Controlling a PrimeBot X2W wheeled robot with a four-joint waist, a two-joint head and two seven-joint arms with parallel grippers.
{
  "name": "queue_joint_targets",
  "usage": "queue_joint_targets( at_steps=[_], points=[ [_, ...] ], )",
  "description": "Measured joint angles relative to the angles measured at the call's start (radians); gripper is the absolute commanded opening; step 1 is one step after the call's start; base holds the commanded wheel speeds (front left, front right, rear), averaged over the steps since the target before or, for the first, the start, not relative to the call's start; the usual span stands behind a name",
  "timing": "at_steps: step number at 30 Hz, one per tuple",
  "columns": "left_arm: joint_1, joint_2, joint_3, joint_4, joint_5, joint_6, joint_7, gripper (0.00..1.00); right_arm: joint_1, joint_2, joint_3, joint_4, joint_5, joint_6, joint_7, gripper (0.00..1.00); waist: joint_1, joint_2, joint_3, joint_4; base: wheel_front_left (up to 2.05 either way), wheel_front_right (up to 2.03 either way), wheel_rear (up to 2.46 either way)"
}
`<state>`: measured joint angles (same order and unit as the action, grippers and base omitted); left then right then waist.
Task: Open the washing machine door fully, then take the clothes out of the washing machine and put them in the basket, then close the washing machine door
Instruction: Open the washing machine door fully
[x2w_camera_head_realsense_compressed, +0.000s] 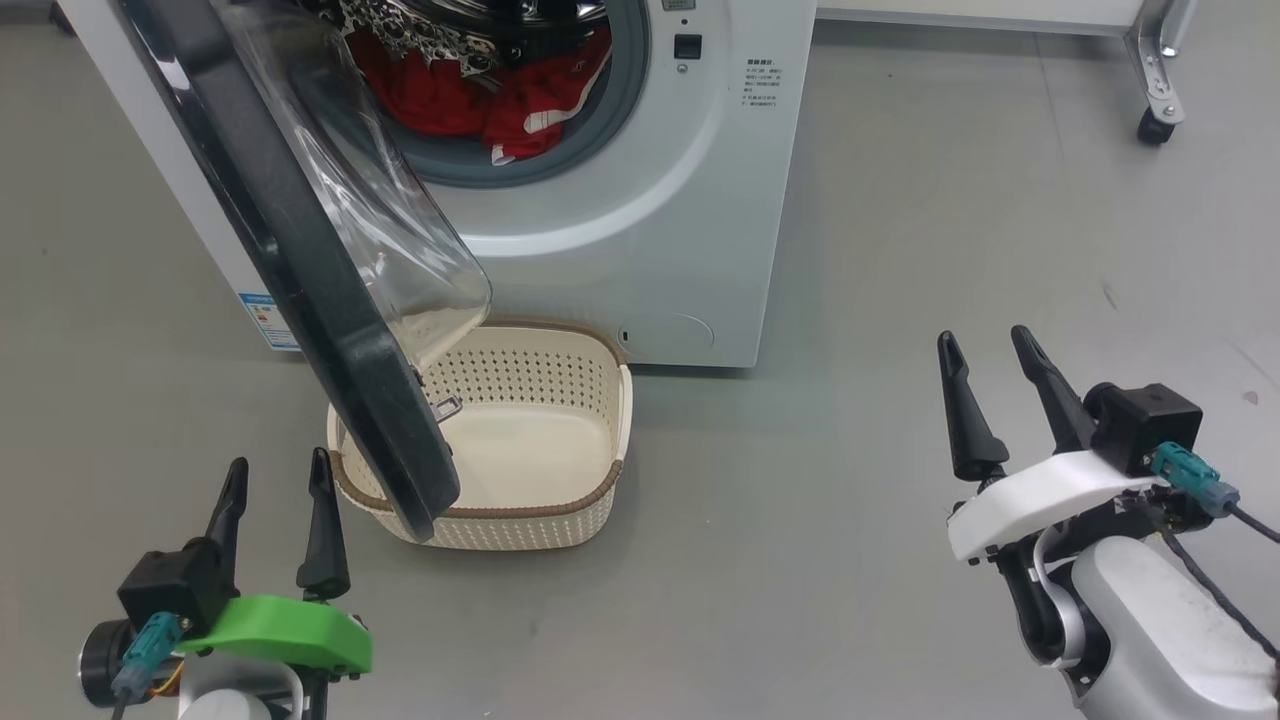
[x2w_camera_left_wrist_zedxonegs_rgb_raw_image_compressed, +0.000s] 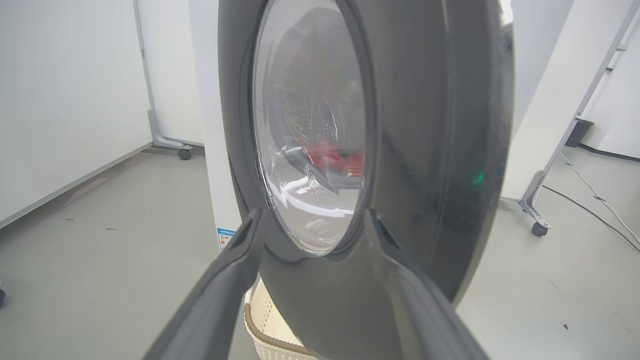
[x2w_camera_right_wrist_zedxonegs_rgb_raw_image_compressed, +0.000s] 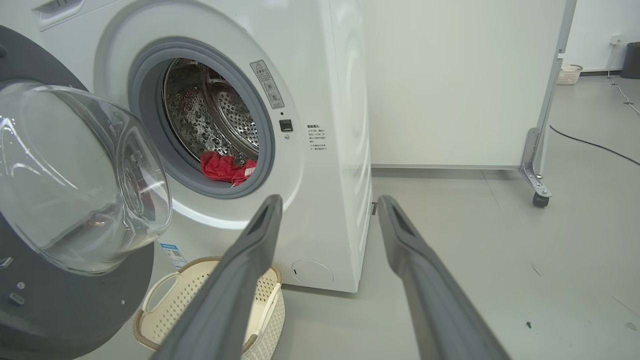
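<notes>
Clothes (x2w_camera_head_realsense_compressed: 450, 100) of bright red fabric with white trim lie in the drum of the white front-loading washing machine (x2w_camera_head_realsense_compressed: 650, 220). Its round black-rimmed glass door (x2w_camera_head_realsense_compressed: 290, 260) stands half swung over the left end of the cream perforated plastic basket (x2w_camera_head_realsense_compressed: 540, 520), blocking the left gripper (x2w_camera_head_realsense_compressed: 279, 458) from the drum. The right gripper (x2w_camera_head_realsense_compressed: 982, 333) hovers well apart. Both have their fingers spread wide and hold nothing.

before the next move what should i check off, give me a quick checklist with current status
1. washing machine door fully open: not ok, it hangs partway out, above the left of the basket.
2. clothes accessible: ok, red heap at the drum's open mouth.
3. basket ready: ok, visible part empty, on the floor before the washing machine.
4. left gripper free: ok, open, empty, facing the door's outer face.
5. right gripper free: ok, open, empty.
</notes>
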<state>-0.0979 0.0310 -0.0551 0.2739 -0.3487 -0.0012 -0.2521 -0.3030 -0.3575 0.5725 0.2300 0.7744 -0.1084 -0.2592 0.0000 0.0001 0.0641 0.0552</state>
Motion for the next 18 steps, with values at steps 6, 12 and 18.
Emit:
queue_joint_targets(
  at_steps=[6, 12, 18],
  points=[
    [0.001, 0.000, 0.000, -0.001, 0.003, -0.004, 0.000, 1.00, 0.055, 0.020, -0.020, -0.029, -0.053, -0.001, 0.000, 1.00, 0.0000, 0.0000, 0.005, -0.005, 0.00, 0.00, 0.00],
    [0.002, 0.000, 0.001, -0.001, 0.006, -0.009, 0.000, 1.00, 0.096, 0.038, -0.040, -0.049, -0.094, -0.002, 0.000, 1.00, 0.0000, 0.0000, 0.008, -0.009, 0.00, 0.00, 0.00],
    [0.007, 0.000, 0.001, 0.000, 0.007, -0.014, 0.000, 1.00, 0.133, 0.057, -0.066, -0.063, -0.115, -0.008, 0.000, 1.00, 0.0000, 0.0000, 0.005, -0.011, 0.00, 0.00, 0.00]
  ],
)
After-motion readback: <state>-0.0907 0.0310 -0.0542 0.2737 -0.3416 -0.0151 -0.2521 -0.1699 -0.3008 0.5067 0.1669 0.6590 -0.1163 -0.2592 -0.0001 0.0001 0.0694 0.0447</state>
